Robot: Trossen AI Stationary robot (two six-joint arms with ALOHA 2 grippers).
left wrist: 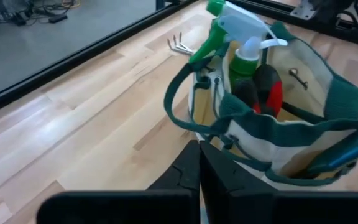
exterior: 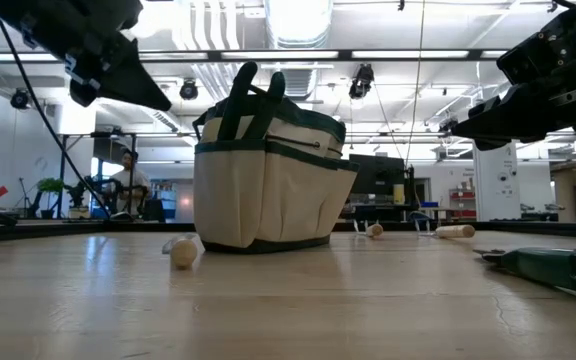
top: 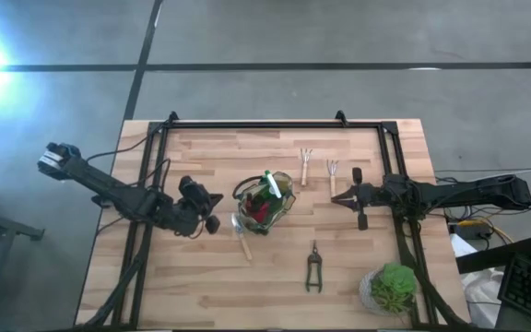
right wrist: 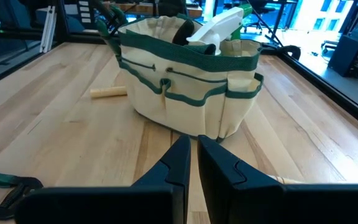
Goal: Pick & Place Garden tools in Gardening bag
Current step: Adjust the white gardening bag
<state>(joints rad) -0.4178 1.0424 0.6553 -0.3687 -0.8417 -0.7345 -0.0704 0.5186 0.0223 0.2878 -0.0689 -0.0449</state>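
The khaki gardening bag [top: 265,198] stands upright mid-table on its base. A green spray bottle with a white top [left wrist: 241,37] and a red-and-black tool [left wrist: 267,90] stick up out of it. A wooden-handled trowel [top: 241,238] lies on the table against the bag's near left side. Two small forks [top: 307,164] [top: 333,171] lie flat to the far right of the bag, and a black pruner [top: 313,269] lies toward the near edge. My left gripper [top: 212,212] is shut and hovers just left of the bag, clear of it [exterior: 163,98]. My right gripper [top: 339,196] is shut, right of the bag, holding nothing.
A bushy potted plant [top: 393,288] stands at the near right corner. A black frame [top: 265,125] runs along the table's far and side edges. Bare wood lies near the front edge, left of the pruner.
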